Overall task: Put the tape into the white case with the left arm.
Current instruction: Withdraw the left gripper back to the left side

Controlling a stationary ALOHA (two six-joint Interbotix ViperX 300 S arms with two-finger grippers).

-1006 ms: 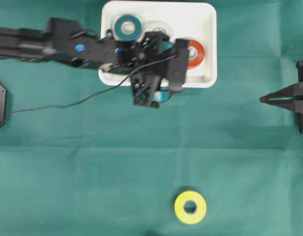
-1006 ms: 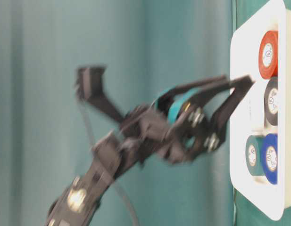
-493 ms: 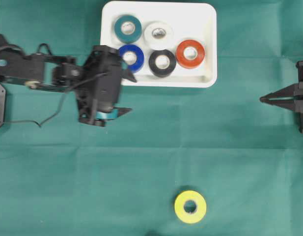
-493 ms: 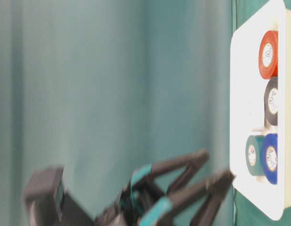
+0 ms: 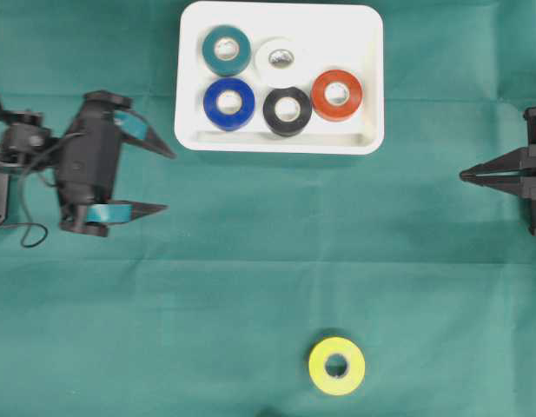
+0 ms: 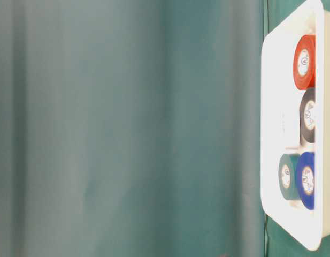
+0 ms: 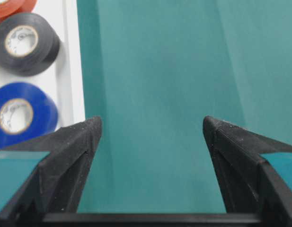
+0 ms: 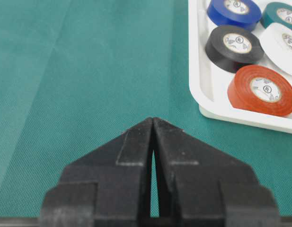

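Left end effector (image 5: 163,182) wide open, empty, off beside the white case (image 5: 365,78). Yellow tape (image 5: 336,366) flat on the desk (image 5: 250,278), well apart from both (a long reach). Risk: pointed tips skidding off the flat roll, nudging it away. Right end effector (image 5: 465,175) shut, idle.

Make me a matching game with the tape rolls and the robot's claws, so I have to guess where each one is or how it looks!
Things:
1. yellow tape
2. red tape
3. left gripper
4. right gripper

Descriptions:
A. jaws wide open, holding nothing
B. lying inside the white case
C. alone on the green cloth
D. jaws shut together

Pairs: 1-C, 2-B, 3-A, 4-D
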